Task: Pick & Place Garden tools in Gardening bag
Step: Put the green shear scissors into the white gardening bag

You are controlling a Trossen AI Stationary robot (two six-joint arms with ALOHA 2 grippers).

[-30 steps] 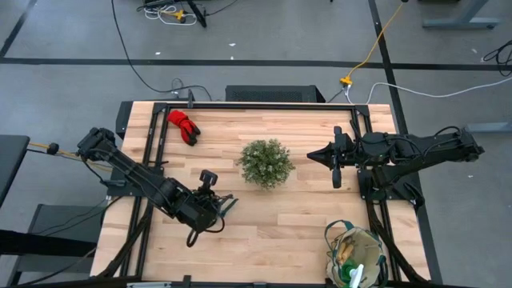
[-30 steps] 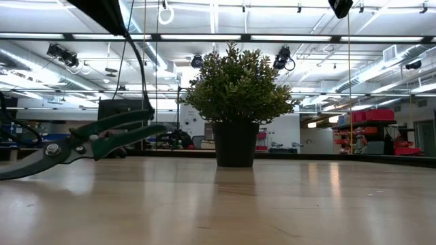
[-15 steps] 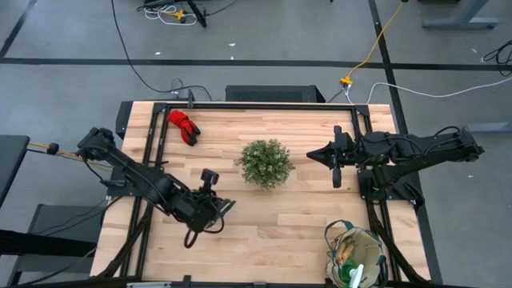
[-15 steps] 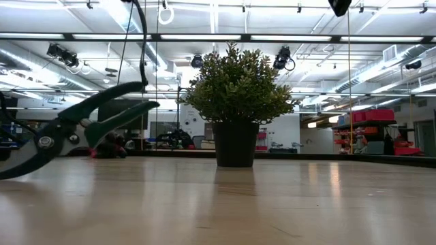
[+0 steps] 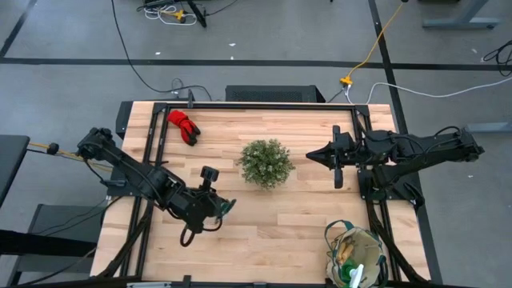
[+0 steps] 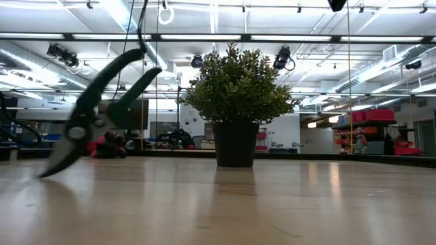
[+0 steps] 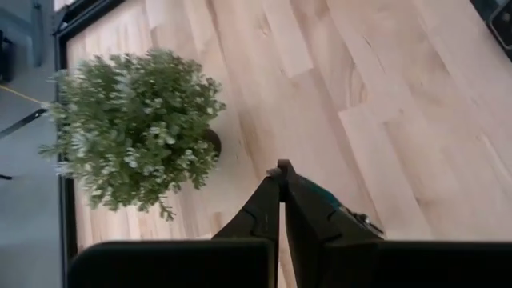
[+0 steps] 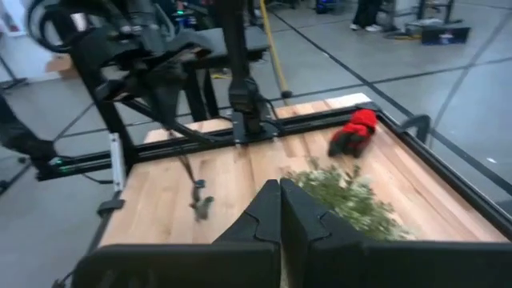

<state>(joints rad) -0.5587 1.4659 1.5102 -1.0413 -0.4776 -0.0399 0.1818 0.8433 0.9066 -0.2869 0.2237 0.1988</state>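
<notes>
High view: left gripper (image 5: 214,206) pinches pruning shears (image 5: 224,206) near bench's left-front area; right gripper (image 5: 314,155) pressed together, empty, beside plant (image 5: 266,162); gardening bag (image 5: 355,254) at front-right corner; red gloves (image 5: 183,126) back-left. Low view: shears tilted steeply, tip off the bench (image 6: 272,204)

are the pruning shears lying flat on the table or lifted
Lifted. In the low view the pruning shears hang steeply tilted, blade tip down, handles up, clear of the table, held by the left gripper.

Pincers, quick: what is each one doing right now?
Left pincer: closed on the pruning shears, lifted off the table.
Right pincer: closed, empty, beside the plant.
</notes>
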